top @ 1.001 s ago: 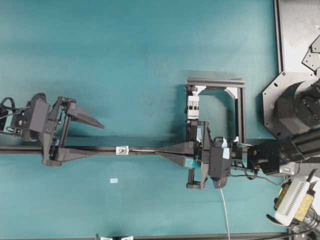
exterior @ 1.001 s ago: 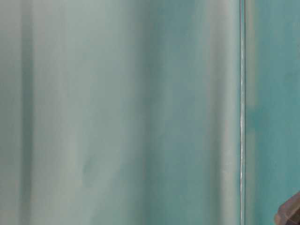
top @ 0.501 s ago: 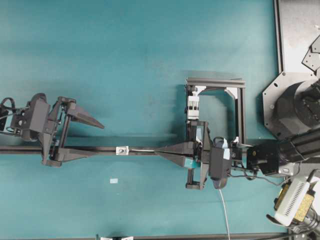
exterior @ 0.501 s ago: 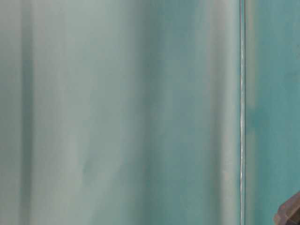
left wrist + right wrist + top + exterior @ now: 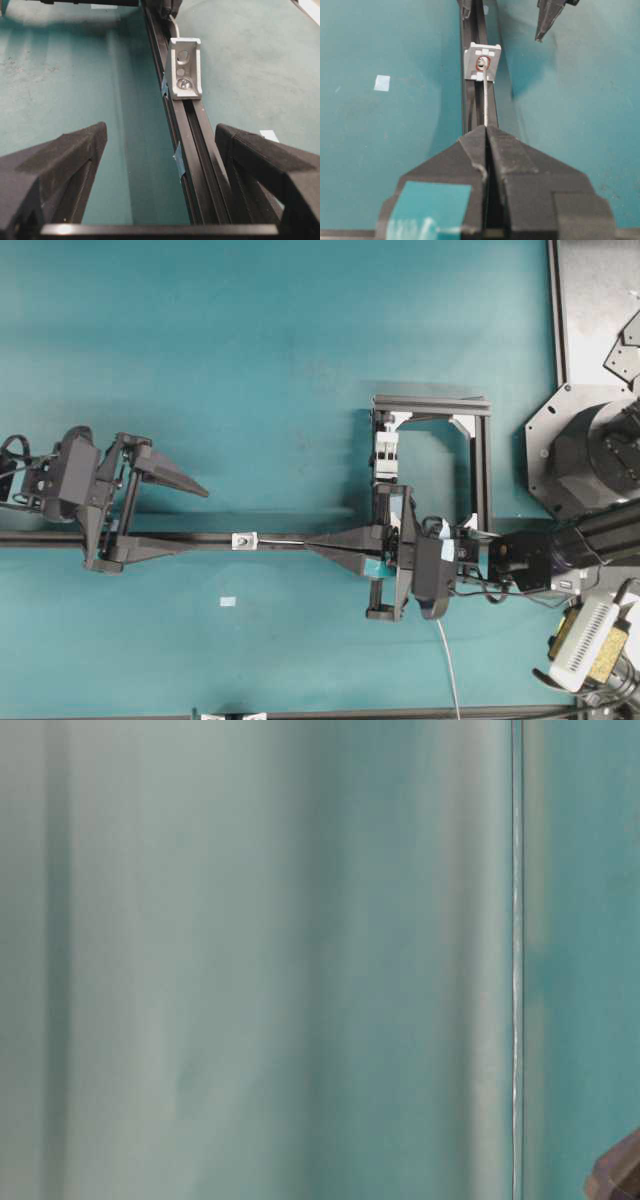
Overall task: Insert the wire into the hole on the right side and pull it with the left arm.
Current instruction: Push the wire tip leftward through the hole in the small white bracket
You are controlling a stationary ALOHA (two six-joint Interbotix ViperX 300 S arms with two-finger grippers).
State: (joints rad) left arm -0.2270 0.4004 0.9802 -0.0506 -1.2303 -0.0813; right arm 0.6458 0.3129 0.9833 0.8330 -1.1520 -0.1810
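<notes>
The right gripper (image 5: pixel 486 131), clamped on the thin, floppy wire (image 5: pixel 484 102), feeds the hole (image 5: pixel 483 63) at 12 o'clock; the wide-open left gripper (image 5: pixel 160 150) should likely pinch the emerging tip.

- The thin, pale grey-white flexible wire (image 5: pixel 485 100) runs straight out from the pinched tips of the right claw (image 5: pixel 486 131), its far end at the hole.
- The dark round hole (image 5: pixel 483 63) sits in a small white square tab, just ahead of the right claw.
- The black left arm's claw (image 5: pixel 150 510) stands with fingers spread wide beyond the tab.
</notes>
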